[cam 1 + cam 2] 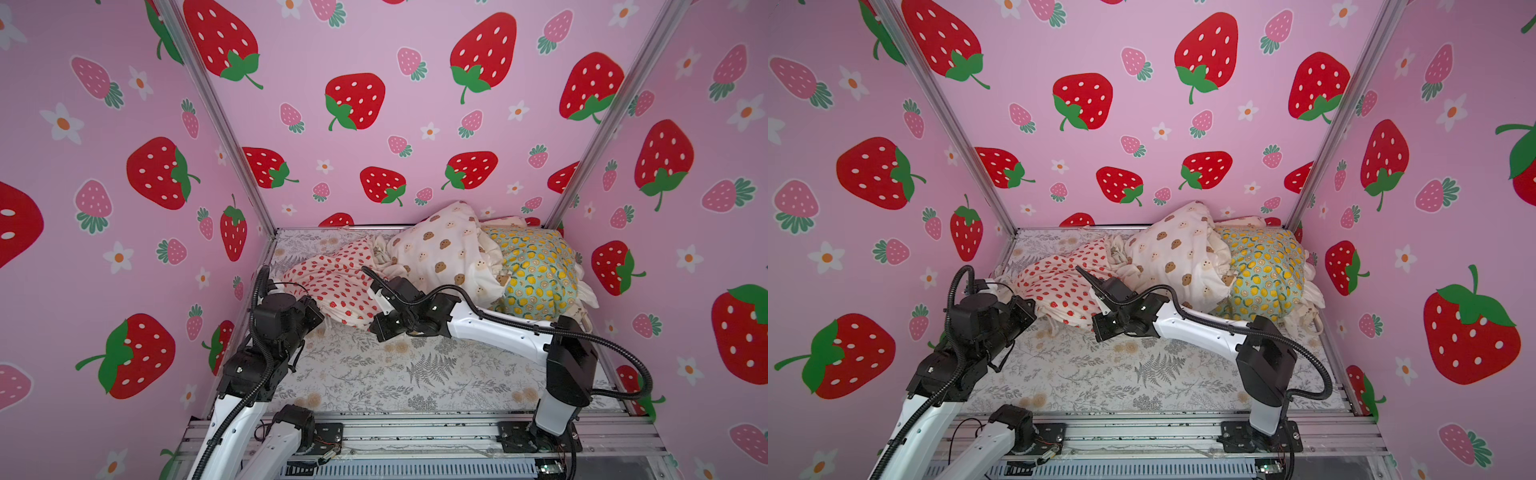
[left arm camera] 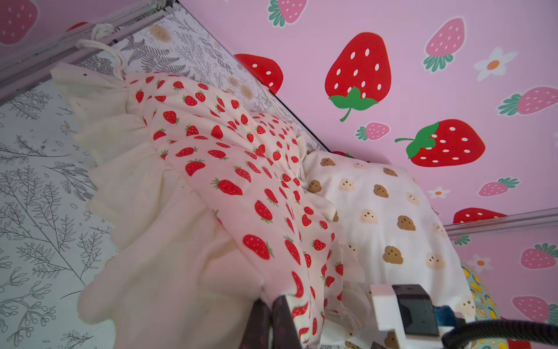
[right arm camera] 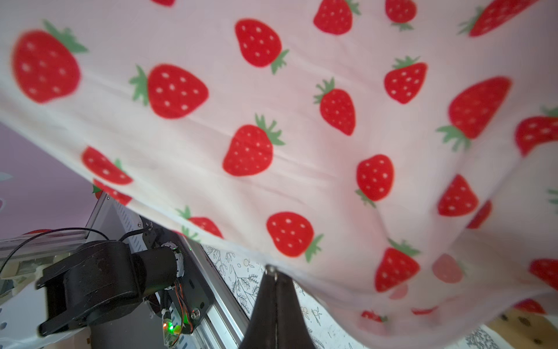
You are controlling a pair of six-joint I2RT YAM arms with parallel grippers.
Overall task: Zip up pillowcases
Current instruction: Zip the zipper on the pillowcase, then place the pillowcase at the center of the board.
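Note:
The strawberry-print pillowcase (image 1: 332,278) (image 1: 1059,282) lies crumpled at the left of the pile, with a cream ruffle (image 2: 145,193) along its near side. My left gripper (image 2: 271,305) is shut on its cloth where the ruffle meets the print; in a top view it sits at the near-left corner (image 1: 326,320). My right gripper (image 3: 273,270) is shut on the cloth at the edge of the same pillowcase (image 3: 271,121), reaching in from the right (image 1: 376,297). The bear-face pillowcase (image 1: 444,249) and the lemon one (image 1: 536,274) lie behind and to the right.
A grey fern-print sheet (image 1: 395,370) covers the floor. Pink strawberry walls (image 1: 374,104) close in three sides. An aluminium rail (image 1: 415,432) with the arm bases runs along the front. A white cord (image 2: 102,45) lies by the far-left frame.

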